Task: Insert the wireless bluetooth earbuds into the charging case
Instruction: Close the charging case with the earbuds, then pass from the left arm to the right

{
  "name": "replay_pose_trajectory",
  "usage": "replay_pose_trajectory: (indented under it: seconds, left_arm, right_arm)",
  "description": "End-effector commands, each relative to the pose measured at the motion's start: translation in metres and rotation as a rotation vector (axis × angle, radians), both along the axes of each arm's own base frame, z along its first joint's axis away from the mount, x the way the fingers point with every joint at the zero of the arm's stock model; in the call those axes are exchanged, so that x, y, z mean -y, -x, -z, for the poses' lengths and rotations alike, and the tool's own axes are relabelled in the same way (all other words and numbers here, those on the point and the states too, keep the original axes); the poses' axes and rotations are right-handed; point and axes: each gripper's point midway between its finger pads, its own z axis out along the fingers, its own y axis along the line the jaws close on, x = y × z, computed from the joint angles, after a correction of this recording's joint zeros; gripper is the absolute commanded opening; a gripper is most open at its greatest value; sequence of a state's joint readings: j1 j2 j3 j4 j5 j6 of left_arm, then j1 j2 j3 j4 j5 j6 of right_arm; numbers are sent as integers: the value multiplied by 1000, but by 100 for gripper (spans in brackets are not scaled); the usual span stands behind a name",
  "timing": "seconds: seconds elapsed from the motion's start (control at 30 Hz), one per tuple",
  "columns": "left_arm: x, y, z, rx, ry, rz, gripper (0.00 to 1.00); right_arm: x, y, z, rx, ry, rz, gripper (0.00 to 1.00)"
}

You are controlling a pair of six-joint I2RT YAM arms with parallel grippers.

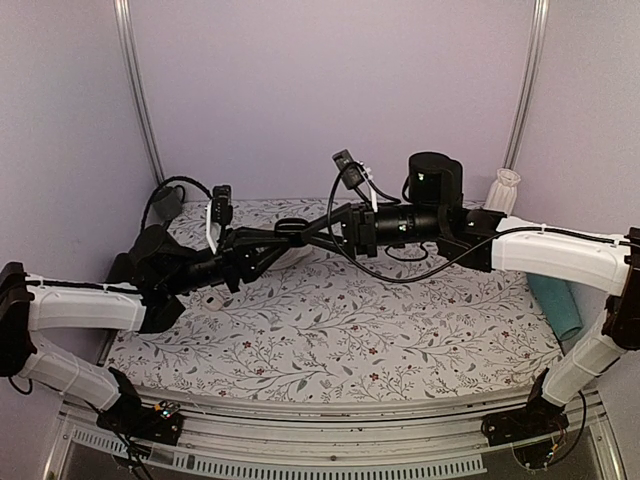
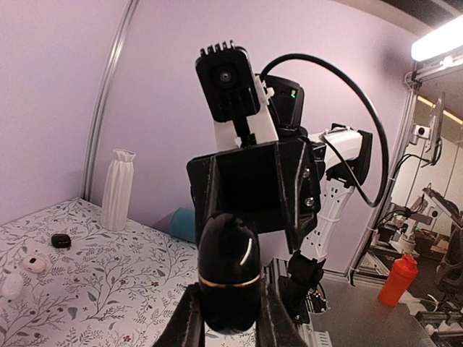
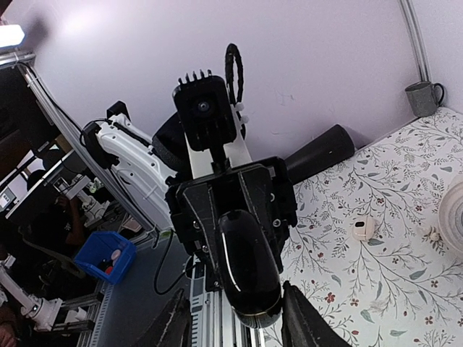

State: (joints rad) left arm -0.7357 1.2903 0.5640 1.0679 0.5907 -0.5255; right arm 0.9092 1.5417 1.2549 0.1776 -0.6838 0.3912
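Black and glossy, the case (image 2: 229, 264) stands out from the left gripper (image 2: 230, 307), whose two fingers (image 2: 189, 322) press on its sides below a thin gold seam. The left gripper is clenched on it, and the rest of the case juts forward past the fingertips. Both arms are raised above the table (image 2: 108, 289), and the grippers meet nose to nose.

Straight ahead of the left gripper, the right gripper (image 3: 237, 296) faces it, with the case between the two. Seen from the right wrist, the case runs from the left gripper's body toward the right fingers (image 3: 177, 322), which are spread wide to either side of its near end. A gap shows on one side, so the right gripper is released, not gripping.

Far off behind the right arm, a white vase (image 2: 118, 189) stands on the floral cloth. Nearer lie a small black lump (image 2: 61, 240) and a white oval case (image 2: 35, 264), apart from each other.
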Motion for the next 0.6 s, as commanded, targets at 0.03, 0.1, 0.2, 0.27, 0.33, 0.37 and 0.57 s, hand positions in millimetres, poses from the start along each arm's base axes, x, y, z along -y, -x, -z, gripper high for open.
replay_pose_trajectory:
  seconds: [0.03,0.1,0.2,0.27,0.33,0.37,0.57]
  left_arm:
    - [5,-15,-3,-77,-6,-5,0]
    - [8,-17,-1,-92,-14,-4,0]
    - [9,-21,0,-109,-12,-10,0]
    - [9,-21,0,-114,-9,-4,0]
    - [10,-22,1,-123,-6,-3,0]
    - [10,-22,1,-125,-5,-4,0]
    - [8,-28,5,-147,-7,-39,19]
  right_arm:
    - [-5,3,0,-4,-32,-18,38]
    - [-6,0,-1,-9,-44,-8,35]
    - [-9,-2,-1,-20,-54,-4,30]
    - [-9,-4,0,-28,-60,8,25]
    - [-10,-5,0,-35,-68,9,23]
    - [-10,-5,0,-37,-70,6,21]
    - [-11,-6,5,-67,-73,11,4]
